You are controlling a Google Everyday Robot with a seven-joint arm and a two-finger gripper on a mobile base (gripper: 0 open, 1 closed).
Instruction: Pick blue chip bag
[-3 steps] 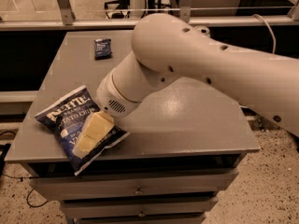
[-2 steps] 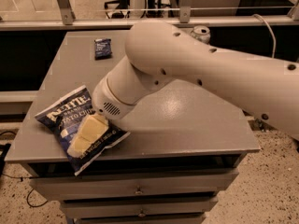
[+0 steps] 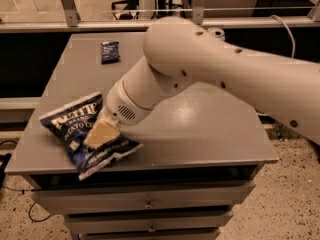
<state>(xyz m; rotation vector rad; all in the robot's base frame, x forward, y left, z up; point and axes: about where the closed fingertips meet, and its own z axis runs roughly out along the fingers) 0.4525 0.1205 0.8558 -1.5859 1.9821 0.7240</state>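
The blue chip bag (image 3: 82,134) is large, dark navy and crinkly, with white lettering. It lies flat at the front left corner of the grey table (image 3: 200,134). My gripper (image 3: 102,134) is down on the middle of the bag, its tan tip touching the bag's upper face. The thick white arm (image 3: 210,69) reaches in from the right and hides part of the bag's right side.
A small dark blue flat packet (image 3: 110,51) lies at the back left of the table. Drawers (image 3: 150,204) sit under the tabletop. A metal rail (image 3: 75,24) and a cable (image 3: 287,31) run behind the table. The bag's lower corner overhangs the front edge.
The gripper has shifted slightly up and right over the bag, and the arm's wrist has turned a little. The bag has shifted slightly.
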